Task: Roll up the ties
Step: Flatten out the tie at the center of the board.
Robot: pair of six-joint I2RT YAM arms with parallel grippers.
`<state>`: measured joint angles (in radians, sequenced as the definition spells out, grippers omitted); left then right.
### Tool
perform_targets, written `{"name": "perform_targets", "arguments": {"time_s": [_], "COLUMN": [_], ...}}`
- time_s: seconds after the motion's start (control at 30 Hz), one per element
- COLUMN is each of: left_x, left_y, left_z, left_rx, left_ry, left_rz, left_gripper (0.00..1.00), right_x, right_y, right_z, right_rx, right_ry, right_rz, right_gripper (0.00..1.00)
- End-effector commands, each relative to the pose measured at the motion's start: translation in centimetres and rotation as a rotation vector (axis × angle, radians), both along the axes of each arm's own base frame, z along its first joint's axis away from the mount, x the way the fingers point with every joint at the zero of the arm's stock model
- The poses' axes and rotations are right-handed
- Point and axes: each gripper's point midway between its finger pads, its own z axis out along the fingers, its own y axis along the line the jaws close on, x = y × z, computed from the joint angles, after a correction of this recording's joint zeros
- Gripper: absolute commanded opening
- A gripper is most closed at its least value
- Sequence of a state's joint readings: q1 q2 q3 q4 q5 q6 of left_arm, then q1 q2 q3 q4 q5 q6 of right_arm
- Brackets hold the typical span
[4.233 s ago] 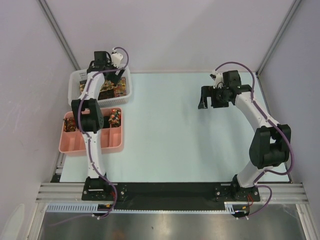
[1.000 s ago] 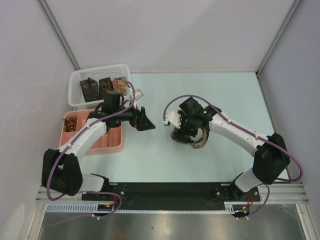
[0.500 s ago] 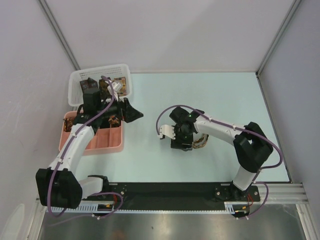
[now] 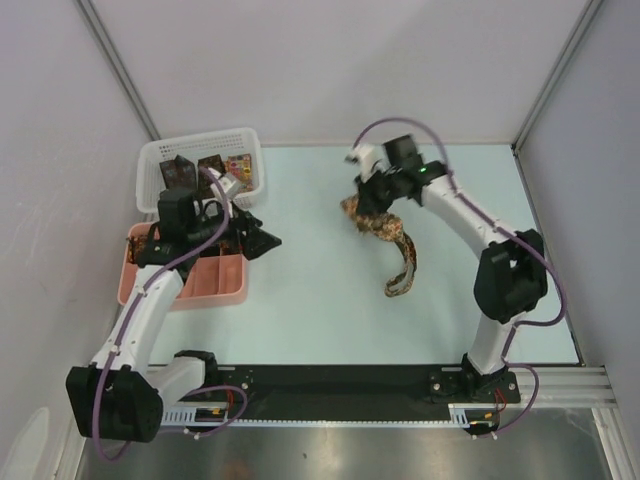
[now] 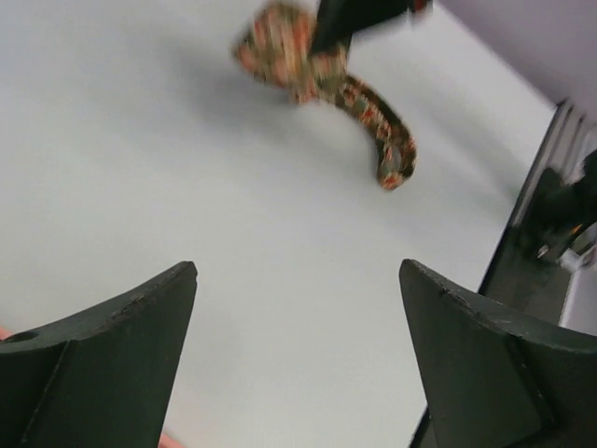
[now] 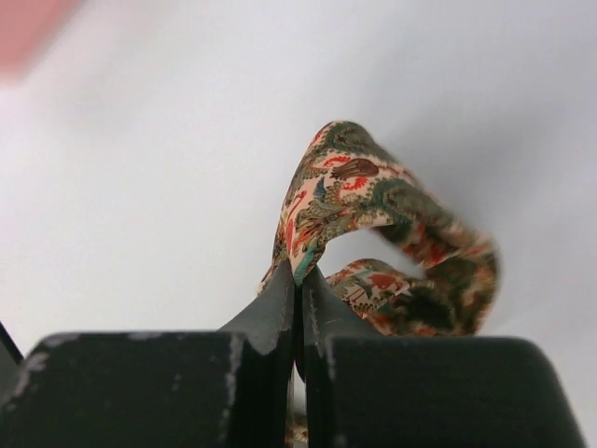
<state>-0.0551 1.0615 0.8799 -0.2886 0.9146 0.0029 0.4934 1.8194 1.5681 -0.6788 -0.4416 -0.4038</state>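
**Right claw** [image 6: 298, 276]: clenched on a fold of one tie [image 6: 373, 201], with the paisley cloth pinched edge-on between both fingers. Holding at the fold is judged to let the strip be drawn straight before rolling starts.

**Tie, position:** bunched under the right claw, far of the table's [image 4: 300, 310] middle. Its loose tail curves toward the near side and lies flat. The bunch hangs above the table.

**Left claw** [image 5: 298, 313]: released, jaws wide apart, grasping nothing. It hovers just beside the pink tray [image 4: 190, 299] and faces the tie, probably ready to pin the free end.

**Other ties** [image 4: 210, 168]: folded pieces standing in the white basket [image 4: 150, 158] at far left, presumably awaiting their turn.
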Motion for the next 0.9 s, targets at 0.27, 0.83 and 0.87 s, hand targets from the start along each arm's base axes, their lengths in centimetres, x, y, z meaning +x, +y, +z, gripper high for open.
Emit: {"name": "perform_targets", "arguments": {"time_s": [0.27,0.83,0.87], "left_x": [-3.2,-1.8,-3.4], "left_y": [-15.9,-30.4,-30.5], "left_z": [-9.7,-14.0,-14.5], "left_rx": [0.518,0.552,0.539], "left_ry": [-0.317,-0.452,-0.434], "left_rz": [-0.543,-0.833,-0.894], "left_gripper": [0.97,0.99,1.0], "right_x": [7.9,6.0,6.1], "right_y": [-12.3,-22.6,-23.0], "right_z": [1.3,-0.8,-0.7], "right_rx": [0.499,0.557,0.561], "right_ry": [0.355,0.428,0.423], "right_rz": [-0.707,-1.007,-1.022], "right_gripper": [0.0,0.0,0.0]}}
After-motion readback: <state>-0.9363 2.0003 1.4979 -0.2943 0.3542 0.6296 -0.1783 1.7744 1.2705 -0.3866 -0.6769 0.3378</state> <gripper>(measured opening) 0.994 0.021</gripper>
